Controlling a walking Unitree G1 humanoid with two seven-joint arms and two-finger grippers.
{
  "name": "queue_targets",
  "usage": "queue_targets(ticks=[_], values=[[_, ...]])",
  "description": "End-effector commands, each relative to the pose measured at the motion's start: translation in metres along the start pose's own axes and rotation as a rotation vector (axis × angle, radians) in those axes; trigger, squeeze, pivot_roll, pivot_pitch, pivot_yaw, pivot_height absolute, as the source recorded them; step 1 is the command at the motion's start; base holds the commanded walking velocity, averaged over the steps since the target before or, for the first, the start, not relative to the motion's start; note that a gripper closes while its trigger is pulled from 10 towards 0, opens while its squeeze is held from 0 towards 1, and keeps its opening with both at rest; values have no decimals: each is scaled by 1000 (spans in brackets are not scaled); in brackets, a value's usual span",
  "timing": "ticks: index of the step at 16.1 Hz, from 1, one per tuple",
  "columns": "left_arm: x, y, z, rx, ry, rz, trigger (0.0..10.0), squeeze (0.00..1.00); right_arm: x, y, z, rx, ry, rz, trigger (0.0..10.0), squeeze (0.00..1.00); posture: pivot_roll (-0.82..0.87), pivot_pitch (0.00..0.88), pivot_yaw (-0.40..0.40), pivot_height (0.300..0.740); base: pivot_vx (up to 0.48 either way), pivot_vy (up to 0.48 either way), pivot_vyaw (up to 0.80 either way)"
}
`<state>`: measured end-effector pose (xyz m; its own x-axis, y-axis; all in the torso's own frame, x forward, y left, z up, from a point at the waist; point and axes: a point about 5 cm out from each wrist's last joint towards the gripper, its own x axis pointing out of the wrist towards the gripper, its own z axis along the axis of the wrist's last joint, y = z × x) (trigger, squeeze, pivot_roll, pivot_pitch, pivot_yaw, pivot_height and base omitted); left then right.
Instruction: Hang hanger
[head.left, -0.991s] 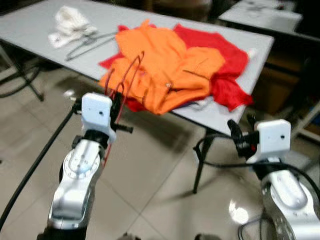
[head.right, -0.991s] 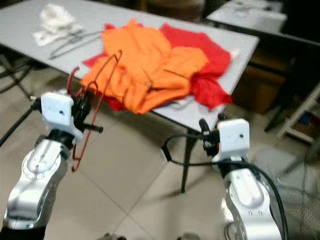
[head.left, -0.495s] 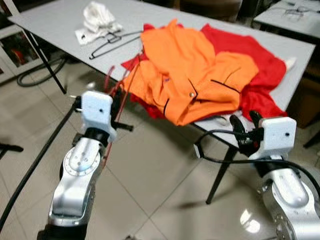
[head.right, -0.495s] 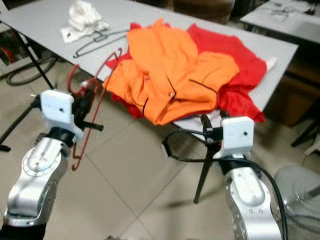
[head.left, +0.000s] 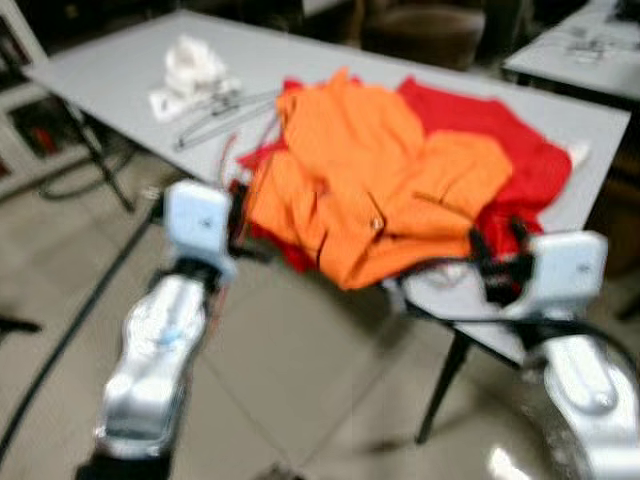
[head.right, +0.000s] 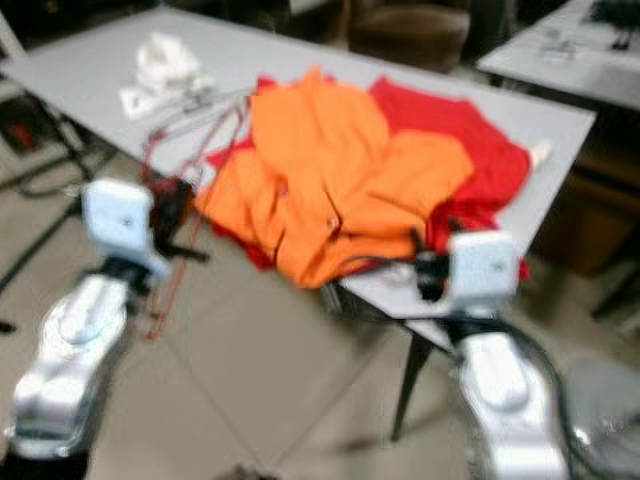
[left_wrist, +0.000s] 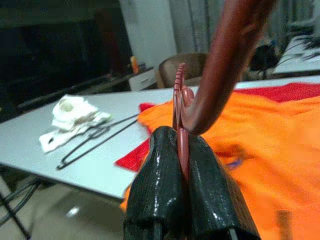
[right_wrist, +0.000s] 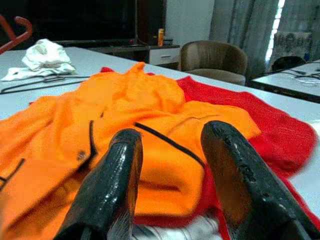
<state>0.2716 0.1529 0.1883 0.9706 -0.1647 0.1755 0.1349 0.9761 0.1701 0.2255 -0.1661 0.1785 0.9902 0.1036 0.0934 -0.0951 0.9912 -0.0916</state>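
left gripper (left_wrist: 182, 155), jaws clamped on the red hanger (head.right: 170, 215), holds it upright off the counter (head.left: 120, 75) edge, beside the orange garment (head.left: 380, 190) for carrying; right gripper (right_wrist: 170, 170) waits, jaws open.

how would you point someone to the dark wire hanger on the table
Start at the long grey table and go to its far end, away from the orange garment. The dark wire hanger lies flat there, beside a crumpled white cloth. It is thin and dark, unlike the red hanger in the left end effector.
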Motion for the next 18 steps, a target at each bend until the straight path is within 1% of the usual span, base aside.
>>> queue_targets(ticks=[1,2,5,8,9,11,12,13,14,15,16,17,18], values=[[1,-3,2,-2,-4,-7,10000,0,-1,-5,2,-8,-5,-14,10000,0,-102,83,82,740,277,0,0],[1,-4,3,-30,-15,-11,10000,0,0,-7,1,-9,1,-16,10000,0,-101,84,85,740,0,0,0],[1,-8,1,-18,-9,-56,10000,0,2,-10,1,1,-6,-6,10000,0,-97,81,87,740,0,0,0],[5,-12,-6,-14,16,-80,10000,0,5,-11,1,2,-5,8,10000,0,-100,76,84,740,0,0,0],[7,-13,-7,-13,16,-83,10000,0,6,-11,-2,-5,8,20,10000,0,-99,77,85,740,0,0,0],[14,-17,-8,12,7,-115,10000,0,8,-16,-16,-51,86,7,10000,0,-98,76,87,740,0,0,0],[17,-17,-7,23,-1,-128,10000,0,10,-17,-18,-50,91,20,10000,27,-100,73,91,740,0,0,0],[22,-14,-7,25,-4,-131,10000,0,17,-17,-13,-45,58,66,10000,1000,-110,71,100,740,0,0,0],[22,-10,-9,30,-2,-131,10000,0,22,-19,-8,-58,39,98,10000,1000,-115,65,100,740,0,0,0],[21,-9,-10,31,-1,-131,10000,0,23,-20,-7,-64,37,106,10000,1000,-121,61,101,740,0,0,0],[19,-7,-12,29,4,-132,10000,0,25,-22,-8,-88,41,123,10000,1000,-126,57,104,740,0,0,0],[15,-6,-14,22,13,-153,10000,0,27,-27,-12,-124,66,129,10000,1000,-126,55,106,740,0,0,0],[13,-6,-15,21,13,-159,10000,0,26,-28,-13,-130,72,130,10000,1000,-127,50,109,740,0,0,0]])
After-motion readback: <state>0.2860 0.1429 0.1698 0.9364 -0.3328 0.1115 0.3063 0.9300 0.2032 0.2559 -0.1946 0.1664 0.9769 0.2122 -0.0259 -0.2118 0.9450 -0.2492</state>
